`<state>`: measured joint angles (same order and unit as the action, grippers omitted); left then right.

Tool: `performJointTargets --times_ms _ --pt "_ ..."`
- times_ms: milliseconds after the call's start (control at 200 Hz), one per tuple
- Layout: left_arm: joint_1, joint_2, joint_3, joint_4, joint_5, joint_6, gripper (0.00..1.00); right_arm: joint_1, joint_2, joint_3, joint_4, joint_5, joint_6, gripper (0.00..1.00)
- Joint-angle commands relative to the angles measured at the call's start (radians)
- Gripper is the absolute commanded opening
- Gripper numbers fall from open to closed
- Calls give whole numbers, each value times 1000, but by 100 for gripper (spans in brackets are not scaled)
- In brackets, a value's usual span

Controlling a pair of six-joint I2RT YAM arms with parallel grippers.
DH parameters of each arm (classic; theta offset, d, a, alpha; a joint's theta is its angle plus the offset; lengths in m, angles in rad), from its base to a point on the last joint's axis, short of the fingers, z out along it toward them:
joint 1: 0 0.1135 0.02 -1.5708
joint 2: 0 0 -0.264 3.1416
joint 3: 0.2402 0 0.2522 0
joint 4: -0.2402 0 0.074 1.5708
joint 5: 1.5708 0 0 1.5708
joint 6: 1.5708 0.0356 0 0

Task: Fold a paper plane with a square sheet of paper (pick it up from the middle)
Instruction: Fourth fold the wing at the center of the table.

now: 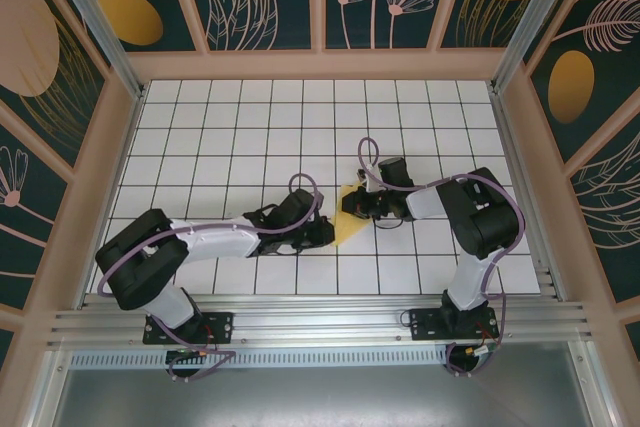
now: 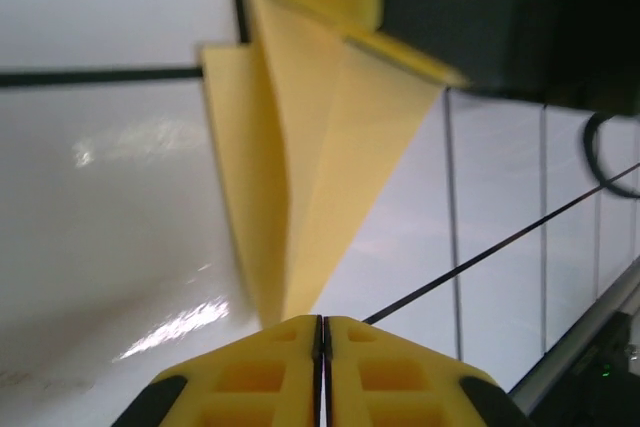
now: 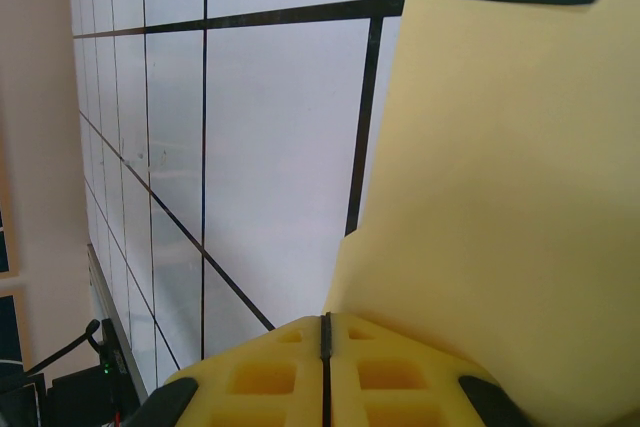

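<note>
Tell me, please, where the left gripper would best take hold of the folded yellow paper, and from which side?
Probably the narrow end of the yellow paper, pinched across its crease, where the layers stack. Come from the left arm's side, in line with the crease; the wide end sits at the right gripper.

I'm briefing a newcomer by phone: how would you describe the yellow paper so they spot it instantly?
Start at the white gridded table and look near its centre, where the left tool and right tool converge. Between them is the folded yellow paper sheet, a pointed wedge, the one coloured shape on plain white tiles.
</note>
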<state>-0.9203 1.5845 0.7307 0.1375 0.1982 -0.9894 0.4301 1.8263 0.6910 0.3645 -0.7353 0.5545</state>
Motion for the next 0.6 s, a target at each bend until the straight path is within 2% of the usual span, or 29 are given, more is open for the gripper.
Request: performJointTargets --times_ms 0,320,595 --pt "21 -2 58 34 -13 -8 11 1 55 -44 -79 129 -45 9" --pt "43 164 105 178 101 -37 10 1 63 -42 -78 126 -47 9" --pt "43 217 47 227 120 -70 7 1 61 -40 -79 126 -44 9"
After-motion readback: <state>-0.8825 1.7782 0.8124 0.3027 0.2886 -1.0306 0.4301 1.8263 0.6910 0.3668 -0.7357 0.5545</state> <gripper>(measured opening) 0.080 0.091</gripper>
